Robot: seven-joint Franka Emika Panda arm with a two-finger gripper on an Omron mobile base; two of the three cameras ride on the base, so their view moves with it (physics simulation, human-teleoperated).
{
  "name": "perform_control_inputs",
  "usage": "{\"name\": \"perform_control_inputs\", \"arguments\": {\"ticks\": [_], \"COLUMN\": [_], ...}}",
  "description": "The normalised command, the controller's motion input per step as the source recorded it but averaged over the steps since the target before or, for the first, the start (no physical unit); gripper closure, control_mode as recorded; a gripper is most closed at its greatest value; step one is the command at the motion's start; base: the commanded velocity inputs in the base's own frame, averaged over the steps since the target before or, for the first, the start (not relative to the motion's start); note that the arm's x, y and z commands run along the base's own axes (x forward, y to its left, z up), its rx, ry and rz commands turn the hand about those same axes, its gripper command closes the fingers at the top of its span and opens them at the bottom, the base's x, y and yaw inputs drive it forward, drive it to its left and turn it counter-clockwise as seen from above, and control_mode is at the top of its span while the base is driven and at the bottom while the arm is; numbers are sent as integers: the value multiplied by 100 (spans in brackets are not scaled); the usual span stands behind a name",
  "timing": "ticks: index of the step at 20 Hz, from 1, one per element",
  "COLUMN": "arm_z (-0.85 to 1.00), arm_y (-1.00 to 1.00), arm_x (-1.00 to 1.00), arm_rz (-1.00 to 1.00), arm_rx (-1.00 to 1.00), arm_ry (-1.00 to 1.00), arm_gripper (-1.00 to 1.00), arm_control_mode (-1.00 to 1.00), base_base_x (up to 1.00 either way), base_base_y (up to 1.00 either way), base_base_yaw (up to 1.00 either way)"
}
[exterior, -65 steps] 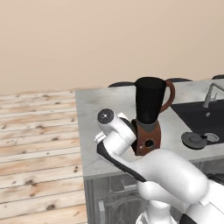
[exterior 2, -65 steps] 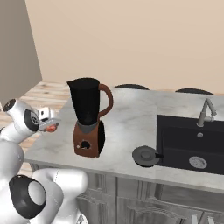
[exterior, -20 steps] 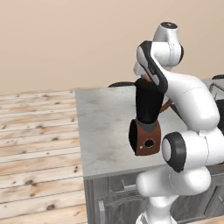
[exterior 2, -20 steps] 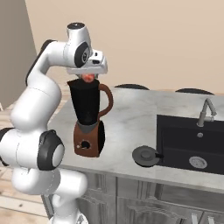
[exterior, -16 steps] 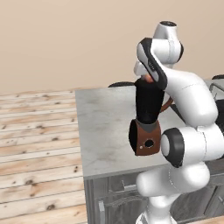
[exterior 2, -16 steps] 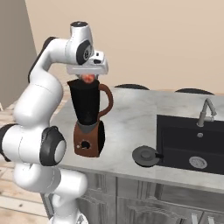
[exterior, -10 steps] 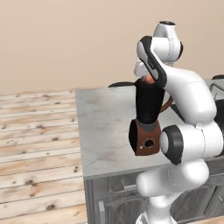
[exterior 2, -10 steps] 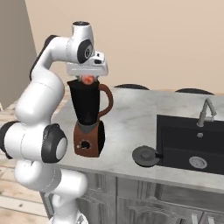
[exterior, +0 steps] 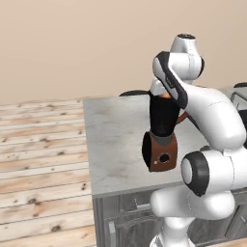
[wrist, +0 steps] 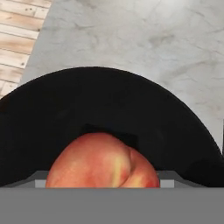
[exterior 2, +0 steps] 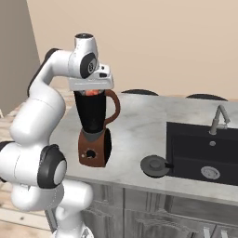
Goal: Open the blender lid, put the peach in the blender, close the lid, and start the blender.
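The blender (exterior 2: 95, 125) stands on the grey counter with its dark jar open at the top; it also shows, partly behind my arm, as the blender (exterior: 162, 126). My gripper (exterior 2: 92, 94) hangs right over the jar's mouth, shut on the peach (exterior 2: 93, 92), an orange-red fruit. In the hand view the peach (wrist: 103, 165) sits close at the bottom with the jar's black opening (wrist: 109, 109) beneath it. A sliver of the peach (exterior: 166, 95) peeks out above the jar rim. The blender lid (exterior 2: 155, 165) lies flat on the counter, to the blender's right, near the sink.
A black sink (exterior 2: 204, 153) with a grey faucet (exterior 2: 217, 118) takes up the counter's right side. Dark stool tops (exterior 2: 139, 92) show behind the counter (exterior 2: 135, 130). Wooden floor (exterior: 38, 159) lies beyond the counter's left edge.
Over the last second the hand has come down a little with the peach, closer to the jar's mouth. Blender and lid have stayed put.
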Motion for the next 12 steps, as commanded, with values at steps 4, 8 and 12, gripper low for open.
{"name": "perform_control_inputs", "arguments": {"ticks": [4,8,12], "arm_z": [-62,-22,2], "arm_y": [1,0,0], "arm_x": [0,-2,-10], "arm_rz": [1,0,0], "arm_rx": [0,0,0], "arm_ry": [4,1,0], "arm_gripper": [-100,-100,-100], "arm_control_mode": [-100,-100,-100], "base_base_x": [0,0,0], "base_base_y": [0,0,0], "base_base_yaw": [0,0,0]}}
